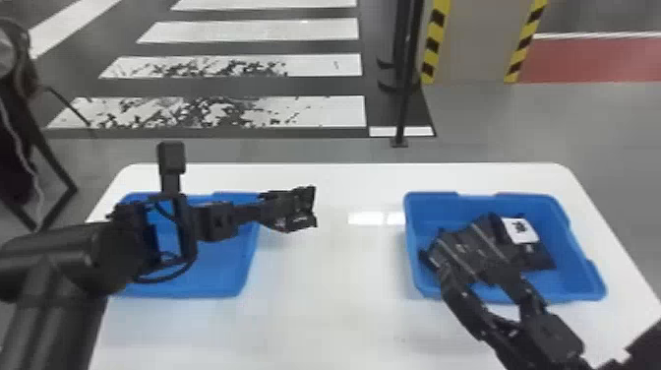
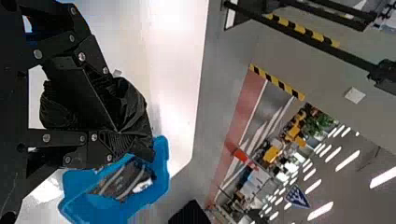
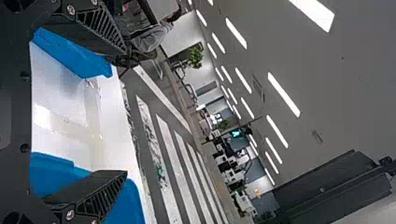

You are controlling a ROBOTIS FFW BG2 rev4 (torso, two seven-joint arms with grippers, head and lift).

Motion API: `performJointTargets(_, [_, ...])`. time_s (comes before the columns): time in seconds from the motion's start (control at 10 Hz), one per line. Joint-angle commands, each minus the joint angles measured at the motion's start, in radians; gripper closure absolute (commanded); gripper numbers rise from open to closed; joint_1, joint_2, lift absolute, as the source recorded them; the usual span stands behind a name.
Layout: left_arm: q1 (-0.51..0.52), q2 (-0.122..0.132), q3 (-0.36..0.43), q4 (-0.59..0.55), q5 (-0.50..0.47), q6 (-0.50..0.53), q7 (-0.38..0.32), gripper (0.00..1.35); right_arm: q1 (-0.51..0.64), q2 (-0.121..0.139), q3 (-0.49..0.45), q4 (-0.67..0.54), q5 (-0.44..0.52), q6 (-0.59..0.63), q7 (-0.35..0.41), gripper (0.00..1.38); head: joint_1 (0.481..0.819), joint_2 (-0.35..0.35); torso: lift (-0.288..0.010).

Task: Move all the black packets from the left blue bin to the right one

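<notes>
My left gripper point(image 1: 297, 209) is over the table between the bins, just right of the left blue bin point(image 1: 216, 275). Crumpled black packet material point(image 2: 133, 105) is pinched between the fingers of my left gripper point(image 2: 111, 116). Several black packets point(image 1: 474, 246), one with a white label, lie piled in the right blue bin point(image 1: 573, 236). My right gripper point(image 1: 477, 280) stands open at that bin's near side, over the pile's near edge. The spread fingers of my right gripper point(image 3: 124, 112) have nothing between them. The left arm covers part of the left bin.
Both bins stand on a white table point(image 1: 329, 305), with a wide gap between them. A black pole point(image 1: 405, 88) rises from the floor behind the table. Dark equipment with a cable point(image 1: 19, 123) stands beyond the table's left edge.
</notes>
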Motion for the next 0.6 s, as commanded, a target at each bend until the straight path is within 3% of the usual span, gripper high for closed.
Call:
performJointTargets(0.0, [0.007,0.003,-0.085,-0.036,0.030,-0.034,-0.005,1.21,-0.021,0.001,0.023,-0.011,-0.015,0.032,0.004,0.11,0.695,0.029,-0.121])
performJointTargets(0.2, [0.007,0.008,-0.208,-0.078,0.100,-0.054,-0.005,1.21,-0.058,-0.009,0.063,-0.033,-0.047,0.071,0.006,0.14,0.695,-0.018,-0.121])
performJointTargets(0.5, [0.010,-0.003,-0.310,-0.090,0.174,-0.039,0.001,1.21,-0.105,-0.018,0.071,-0.006,-0.063,0.084,0.004,0.15,0.695,-0.094,-0.121])
